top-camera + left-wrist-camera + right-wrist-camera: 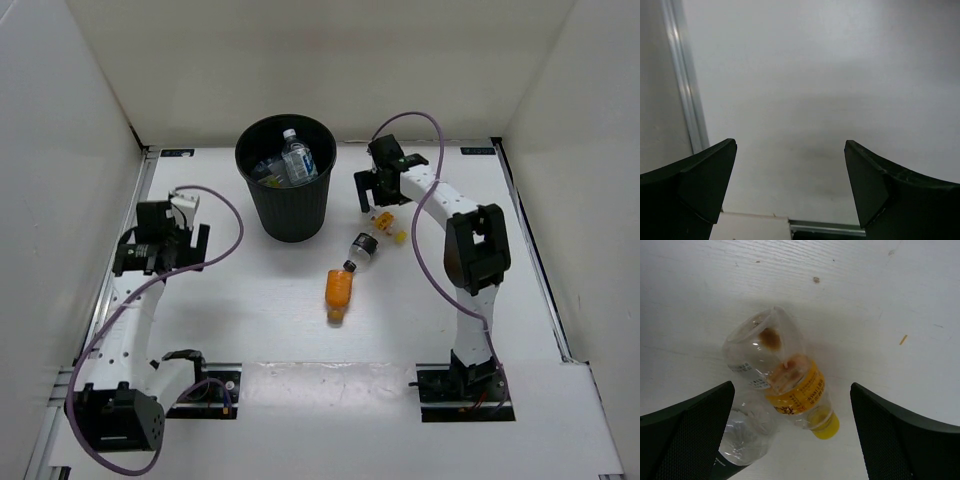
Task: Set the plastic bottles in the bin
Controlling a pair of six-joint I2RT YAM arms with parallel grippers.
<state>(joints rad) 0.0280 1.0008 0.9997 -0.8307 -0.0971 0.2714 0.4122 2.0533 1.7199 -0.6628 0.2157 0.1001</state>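
Right claw (792, 407) wide open, empty — yellow-capped bottle (790, 385) lying below, between its jaws, left claw (790, 170) open, empty

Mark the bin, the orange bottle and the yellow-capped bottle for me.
bin (290, 212), top external view, on its ribbed front wall.
orange bottle (339, 289), top external view, on the middle of its body.
yellow-capped bottle (795, 388), right wrist view, on its yellow label band.
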